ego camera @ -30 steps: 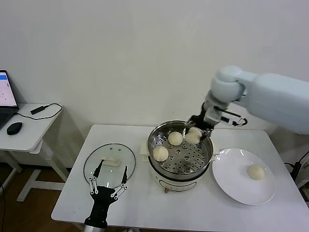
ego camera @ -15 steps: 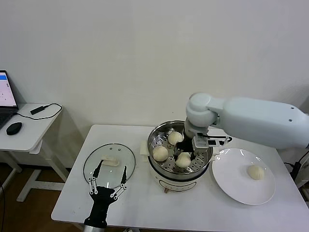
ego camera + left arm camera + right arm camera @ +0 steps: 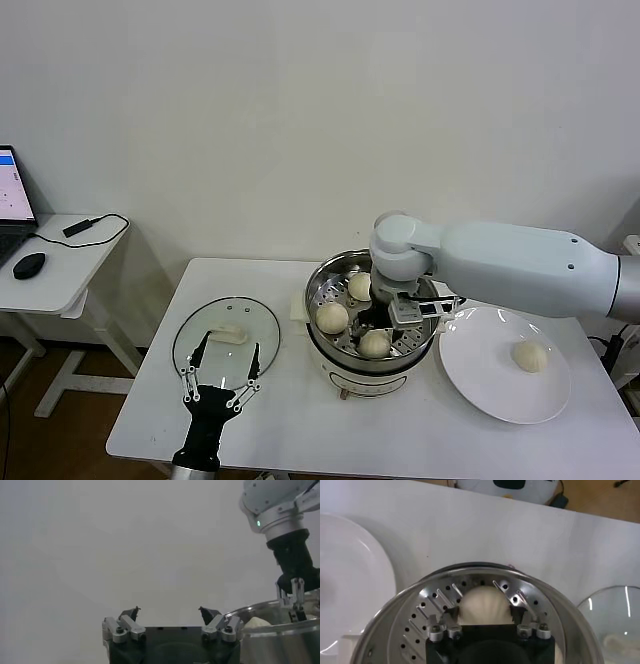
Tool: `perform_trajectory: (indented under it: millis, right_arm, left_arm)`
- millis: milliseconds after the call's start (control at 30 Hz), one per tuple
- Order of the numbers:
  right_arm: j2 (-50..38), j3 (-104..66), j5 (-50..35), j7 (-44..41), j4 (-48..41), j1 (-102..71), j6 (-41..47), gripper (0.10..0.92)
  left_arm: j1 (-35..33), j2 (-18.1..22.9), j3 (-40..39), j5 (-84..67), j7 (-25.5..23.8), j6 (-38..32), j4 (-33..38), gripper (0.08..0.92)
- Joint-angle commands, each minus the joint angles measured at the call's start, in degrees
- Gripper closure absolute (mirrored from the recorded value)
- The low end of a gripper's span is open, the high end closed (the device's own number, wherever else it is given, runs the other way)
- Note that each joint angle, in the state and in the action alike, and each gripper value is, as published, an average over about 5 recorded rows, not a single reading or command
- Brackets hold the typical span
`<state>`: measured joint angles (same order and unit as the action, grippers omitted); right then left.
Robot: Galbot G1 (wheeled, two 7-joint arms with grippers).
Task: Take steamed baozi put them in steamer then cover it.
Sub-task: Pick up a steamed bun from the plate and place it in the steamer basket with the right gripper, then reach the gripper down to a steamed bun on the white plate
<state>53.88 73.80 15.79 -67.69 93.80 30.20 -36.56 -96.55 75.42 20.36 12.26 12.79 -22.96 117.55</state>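
The steel steamer [image 3: 322, 283] holds three baozi: one at the back [image 3: 359, 286], one on the left [image 3: 332, 318] and one at the front [image 3: 374, 343]. My right gripper [image 3: 386, 322] reaches down into the pot over the front bun. In the right wrist view that baozi [image 3: 485, 604] rests on the perforated tray [image 3: 420, 611], and the right gripper [image 3: 485, 612] is open with a fingertip on each side of it. A fourth baozi [image 3: 530, 356] lies on the white plate [image 3: 480, 385]. My left gripper [image 3: 217, 386] hovers open and empty by the front edge of the glass lid.
The clear glass lid [image 3: 258, 322] with its cream handle [image 3: 228, 335] lies flat on the table to the left of the steamer. A side desk with a mouse [image 3: 30, 265] and a laptop stands at the far left. The left wrist view shows the steamer rim [image 3: 270, 630].
My right arm carried a baozi from above the pot's back rim down to the front of the tray, then its fingers spread apart. The left arm stayed put.
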Motion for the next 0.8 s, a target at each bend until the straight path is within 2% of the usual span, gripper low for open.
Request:
perform_trajectory:
  millis: [33,167,267,467,600,800]
  right_arm:
    - [-1.7,-4.0,-1.0,-1.1,0.0,0.8,1.5,0.204]
    - [-6.9,-8.8,-6.7,-5.6,-1.5,2.9,5.4,0.203]
    - [-12.3,-10.8,-12.5,-9.2,-4.1,4.5,11.6,0.203]
    - [-21.0,-11.9,-21.6,-11.5,-15.3,5.0,24.2,0.203]
    - [-24.6,-11.5,-23.7,-10.3,-22.8,2.8,29.2,0.203]
    - [-27.8,-10.6,-22.8,-7.6,-31.5,-3.5,30.0,0.203]
  left_arm:
    - [0.0,0.0,-0.1,0.0,0.0,0.1,0.1,0.177]
    - [0.1,0.0,-0.3,0.0,0.0,0.3,0.2,0.177]
    - [0.3,0.0,-0.4,0.0,-0.1,0.4,0.2,0.177]
    - [0.6,-0.2,-0.9,0.2,-0.3,0.8,0.4,0.177]
    - [0.7,-0.1,-1.2,0.2,-0.3,1.1,0.5,0.177]
    - [0.6,-0.1,-1.1,0.3,-0.4,1.2,0.7,0.177]
